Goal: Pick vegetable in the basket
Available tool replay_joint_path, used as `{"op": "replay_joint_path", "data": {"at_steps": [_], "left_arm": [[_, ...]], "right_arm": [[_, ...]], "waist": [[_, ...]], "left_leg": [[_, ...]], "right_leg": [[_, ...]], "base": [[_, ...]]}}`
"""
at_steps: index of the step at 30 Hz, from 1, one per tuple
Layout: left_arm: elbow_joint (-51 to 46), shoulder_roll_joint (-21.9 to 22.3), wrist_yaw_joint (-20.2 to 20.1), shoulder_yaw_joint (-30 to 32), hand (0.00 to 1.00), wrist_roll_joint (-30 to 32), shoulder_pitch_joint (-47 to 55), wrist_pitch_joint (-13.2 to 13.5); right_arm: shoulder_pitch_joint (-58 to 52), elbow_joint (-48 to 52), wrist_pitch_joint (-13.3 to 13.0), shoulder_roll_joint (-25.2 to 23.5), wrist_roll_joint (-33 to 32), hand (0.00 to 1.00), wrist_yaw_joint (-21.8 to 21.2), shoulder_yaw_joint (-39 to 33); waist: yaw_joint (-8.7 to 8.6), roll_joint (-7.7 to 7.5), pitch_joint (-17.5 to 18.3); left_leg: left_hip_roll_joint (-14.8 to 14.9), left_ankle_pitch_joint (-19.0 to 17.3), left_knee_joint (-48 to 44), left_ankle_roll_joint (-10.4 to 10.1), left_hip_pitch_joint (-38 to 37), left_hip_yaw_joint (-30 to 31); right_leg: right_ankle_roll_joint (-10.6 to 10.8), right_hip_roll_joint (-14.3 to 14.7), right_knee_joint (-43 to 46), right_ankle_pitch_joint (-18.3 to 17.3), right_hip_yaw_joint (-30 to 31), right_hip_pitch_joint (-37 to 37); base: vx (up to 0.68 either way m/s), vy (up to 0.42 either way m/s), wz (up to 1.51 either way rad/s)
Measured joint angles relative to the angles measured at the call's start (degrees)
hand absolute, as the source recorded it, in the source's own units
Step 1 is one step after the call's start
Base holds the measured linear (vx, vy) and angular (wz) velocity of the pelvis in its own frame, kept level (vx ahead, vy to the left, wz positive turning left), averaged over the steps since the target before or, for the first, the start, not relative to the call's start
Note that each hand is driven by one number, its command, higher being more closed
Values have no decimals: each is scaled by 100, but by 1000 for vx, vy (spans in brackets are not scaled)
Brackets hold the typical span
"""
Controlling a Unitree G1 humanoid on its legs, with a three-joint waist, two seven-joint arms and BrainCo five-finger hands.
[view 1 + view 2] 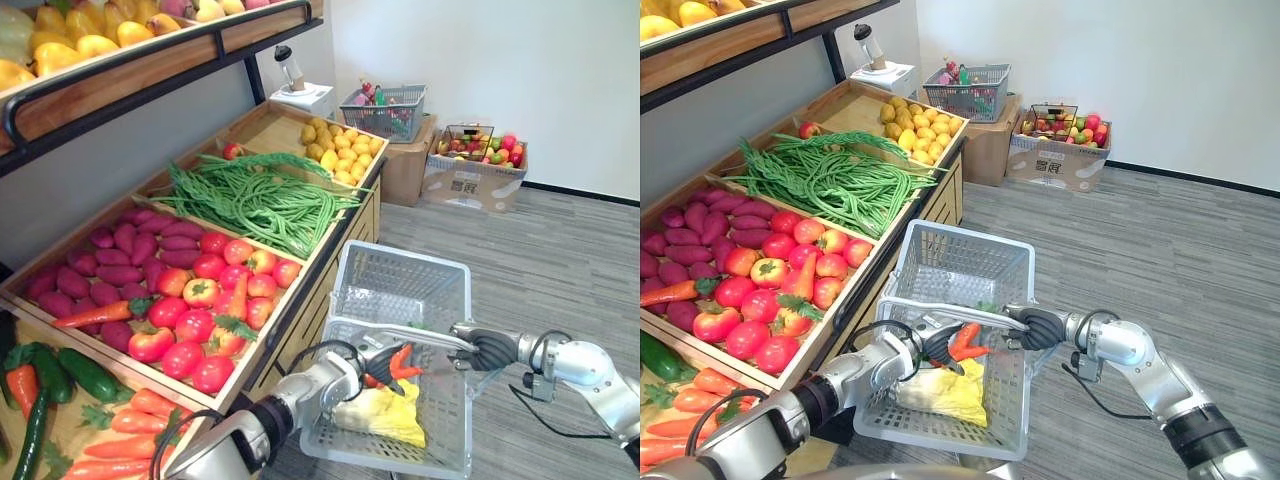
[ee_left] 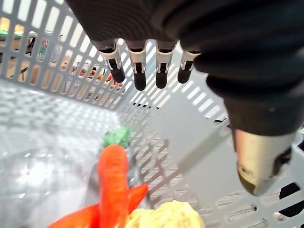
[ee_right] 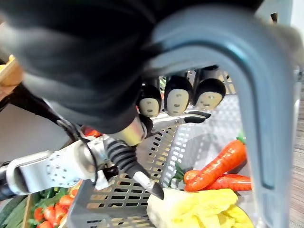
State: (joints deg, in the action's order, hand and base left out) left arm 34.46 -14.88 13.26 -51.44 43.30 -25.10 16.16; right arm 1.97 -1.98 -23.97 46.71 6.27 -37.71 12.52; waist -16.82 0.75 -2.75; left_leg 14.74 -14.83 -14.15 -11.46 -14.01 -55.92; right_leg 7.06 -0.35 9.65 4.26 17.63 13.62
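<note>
Honestly, the carrot [image 2: 113, 175] looks stiff, light and a bit slick, so I'd pinch it mid-body rather than by the green top. It's lying with another carrot in the middle of the basket [image 1: 965, 265], under the handle [image 3: 256, 104], touching a soft yellow leafy vegetable [image 1: 945, 392] toward the near edge. Left hand [image 2: 161, 66] hovers over them, fingers straight, holding nothing. Right hand [image 1: 1040, 328] is curled round the handle.
</note>
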Motion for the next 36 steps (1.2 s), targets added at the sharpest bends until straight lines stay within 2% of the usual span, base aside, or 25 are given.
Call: {"op": "replay_joint_path", "data": {"at_steps": [4, 5, 6, 8, 12, 18, 24, 27, 30, 32, 36], "left_arm": [[-858, -244, -9, -566, 0, -48, -76, 206], [-1061, -310, -20, -741, 0, -180, -138, 226], [-1154, -337, -29, -804, 0, -274, -165, 228], [-1459, -417, -87, -914, 0, -586, -190, 207], [-1964, -693, -134, -1023, 0, -723, -190, 214], [-2740, -1136, -255, -1164, 0, -753, 35, 425], [-3417, -1590, -358, -988, 0, -1035, 627, 486], [-3672, -1687, -297, -430, 0, -1172, 1120, 463], [-3840, -1655, -13, 682, 0, -1390, 1789, 469], [-3830, -1614, 312, 1688, 0, -1403, 2219, 584], [-3807, -1402, 717, 2868, 0, -1665, 2731, 757]], "right_arm": [[-3, -400, 311, -195, 320, 100, 378, -76], [-1, -541, 459, -234, 420, 100, 487, -96], [-2, -605, 535, -249, 484, 100, 547, -98], [-6, -914, 846, -274, 714, 100, 695, -136], [-153, -1285, 1164, -332, 750, 100, 795, -304], [-226, -1903, 1385, -777, 754, 100, 1160, -652], [-418, -2492, 1409, -1271, 726, 100, 1679, -1242], [-581, -2967, 1411, -1561, 707, 100, 2037, -1640], [-761, -3514, 1428, -1888, 608, 100, 2331, -2185], [-799, -4047, 1529, -2083, 423, 100, 2621, -2617], [-779, -4818, 1751, -2331, 59, 100, 3065, -3253]], "waist": [[28, 13, -7], [35, 6, -17], [57, 2, -31], [154, 1, -39], [208, 7, -83], [354, 0, -89], [693, -45, -87], [917, -47, -87], [1098, -69, -80], [1171, -75, -79], [1317, -84, -66]], "left_leg": [[13, -1, -5, 1, 65, 127], [12, 2, -8, 5, 93, 172], [13, 2, -12, 5, 88, 176], [15, 2, -13, 6, 104, 241], [11, 22, -15, 38, 197, 425], [-33, 129, 52, 136, 402, 878], [-277, 440, 555, 194, 546, 1468], [-425, 753, 1000, 236, 593, 1802], [-490, 1052, 1405, 280, 588, 2219], [-551, 1280, 1723, 308, 602, 2566], [-606, 1414, 1804, 362, 716, 3051]], "right_leg": [[0, -59, -53, -1, -127, -39], [1, -98, -62, -1, -192, -55], [1, -100, -64, -1, -196, -67], [6, -128, -66, -10, -247, -91], [7, -200, -65, -22, -381, -100], [1, -411, -120, -30, -798, -205], [-9, -679, -269, -38, -1322, -397], [-9, -797, -385, -36, -1648, -495], [-20, -839, -538, -43, -2034, -696], [-14, -885, -629, -50, -2351, -826], [-1, -938, -716, -80, -2776, -1017]], "base": [[17, 14, 15], [13, 20, 27], [5, 27, 17], [4, 25, 12], [1, 16, 21], [-23, 11, 40], [-22, 5, 51], [21, -14, 62], [39, -26, 68], [30, -21, 72], [15, -21, 61]]}}
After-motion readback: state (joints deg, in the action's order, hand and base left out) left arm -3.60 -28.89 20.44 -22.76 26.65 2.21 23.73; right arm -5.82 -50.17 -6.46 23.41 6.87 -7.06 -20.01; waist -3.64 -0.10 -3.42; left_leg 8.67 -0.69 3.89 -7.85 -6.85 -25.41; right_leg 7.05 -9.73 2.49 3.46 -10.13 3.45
